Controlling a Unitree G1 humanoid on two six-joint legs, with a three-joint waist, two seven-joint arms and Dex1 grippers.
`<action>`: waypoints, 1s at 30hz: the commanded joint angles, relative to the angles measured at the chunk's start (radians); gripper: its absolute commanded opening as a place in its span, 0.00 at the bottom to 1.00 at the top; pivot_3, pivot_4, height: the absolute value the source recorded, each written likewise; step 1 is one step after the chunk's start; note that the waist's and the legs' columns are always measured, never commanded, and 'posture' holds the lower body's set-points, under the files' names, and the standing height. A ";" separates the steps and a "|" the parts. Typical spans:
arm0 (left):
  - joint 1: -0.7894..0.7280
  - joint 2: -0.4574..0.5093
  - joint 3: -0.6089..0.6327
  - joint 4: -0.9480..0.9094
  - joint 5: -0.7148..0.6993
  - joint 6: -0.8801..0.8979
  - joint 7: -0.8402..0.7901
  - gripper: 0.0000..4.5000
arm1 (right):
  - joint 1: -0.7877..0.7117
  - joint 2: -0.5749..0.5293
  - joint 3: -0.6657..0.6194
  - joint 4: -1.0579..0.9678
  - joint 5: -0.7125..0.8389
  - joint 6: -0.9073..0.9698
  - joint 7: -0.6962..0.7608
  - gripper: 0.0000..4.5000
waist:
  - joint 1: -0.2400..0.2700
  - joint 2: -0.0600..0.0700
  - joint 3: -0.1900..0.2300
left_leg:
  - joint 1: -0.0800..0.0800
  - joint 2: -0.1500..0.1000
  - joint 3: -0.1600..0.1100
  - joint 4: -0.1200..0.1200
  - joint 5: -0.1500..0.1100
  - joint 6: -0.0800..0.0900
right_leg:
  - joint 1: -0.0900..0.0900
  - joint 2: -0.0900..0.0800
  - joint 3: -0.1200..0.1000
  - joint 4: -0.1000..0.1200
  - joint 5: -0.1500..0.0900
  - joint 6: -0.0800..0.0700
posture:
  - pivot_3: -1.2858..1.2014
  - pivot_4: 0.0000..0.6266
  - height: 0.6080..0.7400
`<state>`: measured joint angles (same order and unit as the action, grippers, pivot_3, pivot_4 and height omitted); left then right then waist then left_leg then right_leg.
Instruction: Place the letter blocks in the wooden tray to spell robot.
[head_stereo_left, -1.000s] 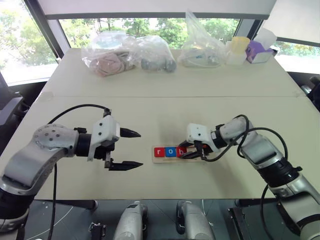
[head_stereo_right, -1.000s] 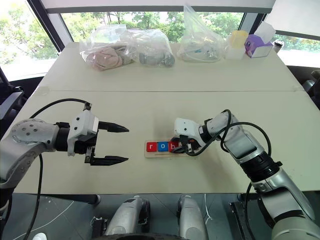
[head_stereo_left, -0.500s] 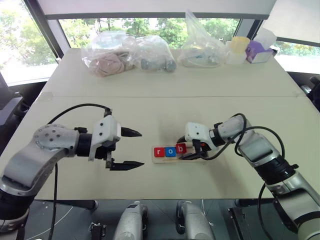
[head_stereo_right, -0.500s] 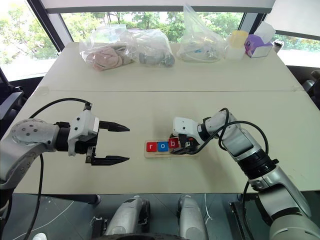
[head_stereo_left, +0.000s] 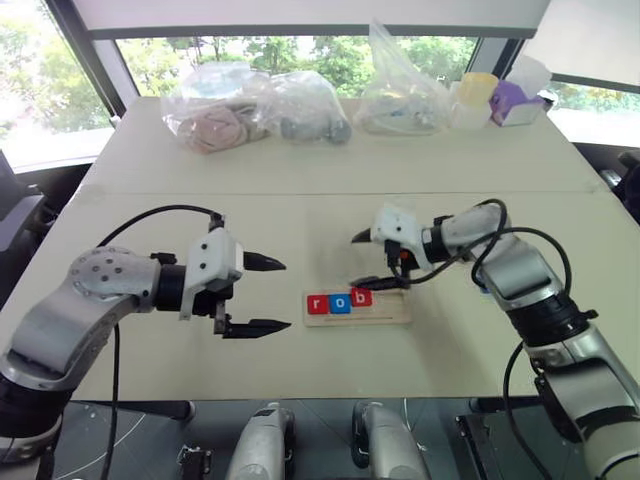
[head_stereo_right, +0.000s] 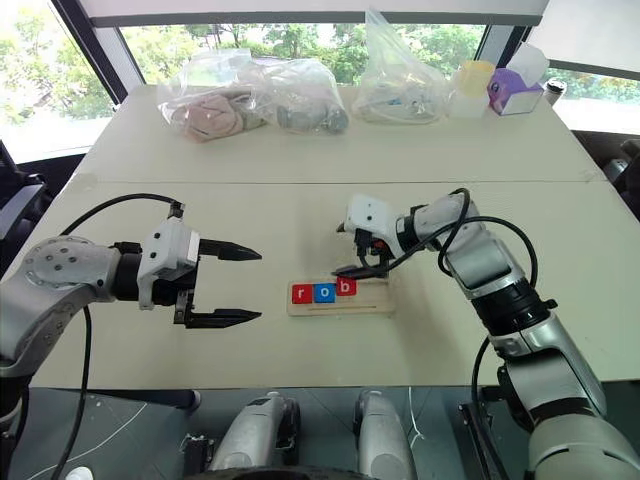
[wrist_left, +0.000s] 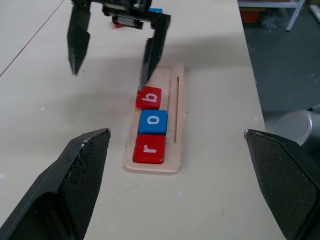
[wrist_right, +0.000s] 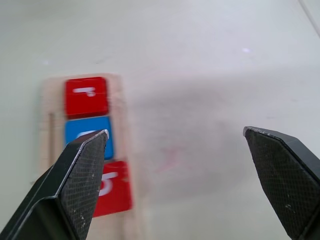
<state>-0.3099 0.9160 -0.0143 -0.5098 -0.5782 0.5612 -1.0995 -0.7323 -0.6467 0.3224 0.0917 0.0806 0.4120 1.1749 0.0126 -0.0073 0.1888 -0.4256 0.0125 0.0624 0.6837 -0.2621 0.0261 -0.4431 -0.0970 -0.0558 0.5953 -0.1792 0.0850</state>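
The wooden tray (head_stereo_left: 357, 307) is lying on the bench (head_stereo_left: 320, 215) with its long axis running left to right, three letter blocks (head_stereo_left: 340, 302), red, blue, red, being held in its left half. The right gripper (head_stereo_left: 366, 262) fingers are being kept wide and empty just above the third block, the left gripper (head_stereo_left: 268, 296) fingers also wide and empty, left of the tray

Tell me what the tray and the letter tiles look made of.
Wooden tray: pale unfinished-looking wood, faint grain, matte. Letter tiles, e.g. red r and blue o: smooth glossy painted faces with rounded corners; painted wood or plastic, can't tell which.
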 joint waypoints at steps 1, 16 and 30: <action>-0.010 -0.003 0.017 -0.011 -0.002 -0.015 0.000 1.00 | -0.004 0.000 -0.005 0.065 -0.059 -0.101 -0.053 0.99 | -0.001 0.000 0.000 | 0.000 0.000 0.000 0.000 0.000 0.000 | 0.000 0.000 0.000 0.000 0.000 0.000 | 0.52 0.24 1.00; -0.007 -0.001 0.020 -0.001 0.005 -0.023 -0.011 1.00 | 0.046 0.020 -0.003 0.093 -0.096 -0.177 -0.065 0.99 | -0.008 0.000 0.000 | 0.000 0.000 0.001 0.000 0.000 0.000 | 0.000 0.000 0.000 0.000 0.000 0.000 | 0.52 0.24 1.00; -0.021 -0.012 -0.002 0.014 0.012 -0.039 -0.019 1.00 | 0.066 0.004 -0.019 0.019 -0.090 -0.136 -0.053 0.99 | -0.007 0.000 0.000 | 0.000 0.000 0.000 0.000 0.000 0.000 | 0.000 0.000 0.000 0.000 0.000 0.000 | 0.52 0.24 1.00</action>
<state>-0.3158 0.9031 -0.0238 -0.4858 -0.5736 0.5382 -1.1141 -0.6664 -0.6297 0.3365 0.1535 -0.0246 0.2776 1.1192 0.0051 -0.0073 0.1889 -0.4253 0.0127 0.0628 0.6838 -0.2618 0.0259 -0.4431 -0.0967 -0.0555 0.5958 -0.1791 0.0851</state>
